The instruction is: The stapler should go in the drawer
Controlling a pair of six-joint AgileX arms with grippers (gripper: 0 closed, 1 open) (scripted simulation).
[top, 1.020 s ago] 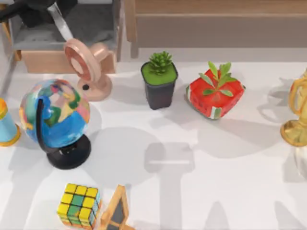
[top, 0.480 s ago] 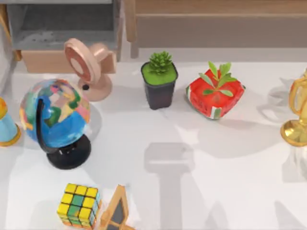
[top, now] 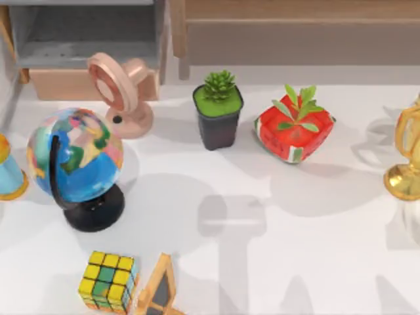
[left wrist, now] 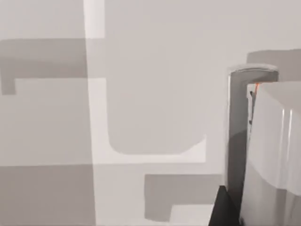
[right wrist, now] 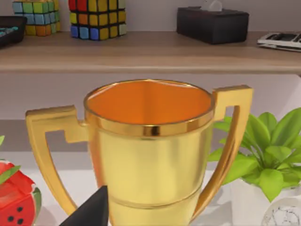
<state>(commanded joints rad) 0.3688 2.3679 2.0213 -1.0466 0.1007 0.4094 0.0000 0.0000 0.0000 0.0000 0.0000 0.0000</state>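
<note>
Golden, glossy metal of a two-handled trophy (right wrist: 149, 141) stands just in front of the right gripper (right wrist: 91, 212). The left gripper (left wrist: 221, 209) faces flat, smooth grey surfaces. Whether either gripper is apart or together, I cannot tell. The box-shaped drawer (top: 65, 84), grey inside with a tan wooden front, stands open. Where the stapler lies I cannot tell.

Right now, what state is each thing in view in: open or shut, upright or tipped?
drawer: open, grey floor showing.
globe: upright on its stand.
fan: upright on its base.
green plant pot: upright.
red pot: on the table, leaves up.
trophy: upright, cup empty.
puzzle cube: flat on the table, scrambled.
</note>
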